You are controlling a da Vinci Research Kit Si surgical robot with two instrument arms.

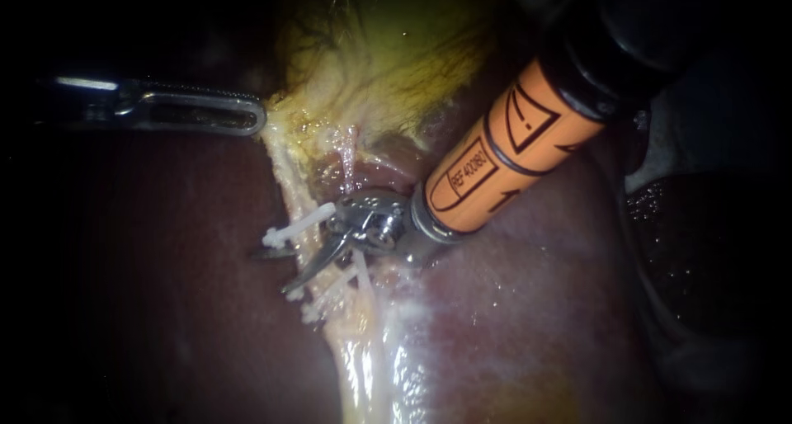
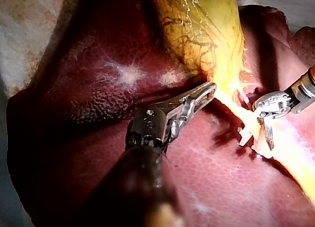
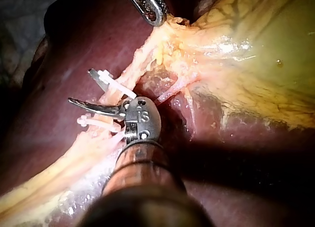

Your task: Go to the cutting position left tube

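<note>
So the biggest thing here is the dark red-brown, glossy liver, which fills pretty much the whole background in all three views. On top of it sits the yellow-green, veined gallbladder, narrowing to a pale, stringy neck. Next up is the right instrument, with a fat orange shaft coming in from the upper right of the endoscope view and ending in a small silver wrist with two thin curved blades. Those blades are spread apart with a clear gap between them. They sit on either side of the left tube, a pale cream strand running from the gallbladder's neck down across the liver. As far as I can tell they aren't pinching it. The left instrument is a slim silver one with long slotted jaws coming in from the left. Its jaws lie together and are clamped on the frayed yellow edge of the gallbladder near the neck, and the tissue there tents toward the tip. Smallest bits: a white plastic clip sits across the left tube just on the gallbladder side of the blades. A couple more white clips sit just on the far side, so the open blades land between them.
</note>
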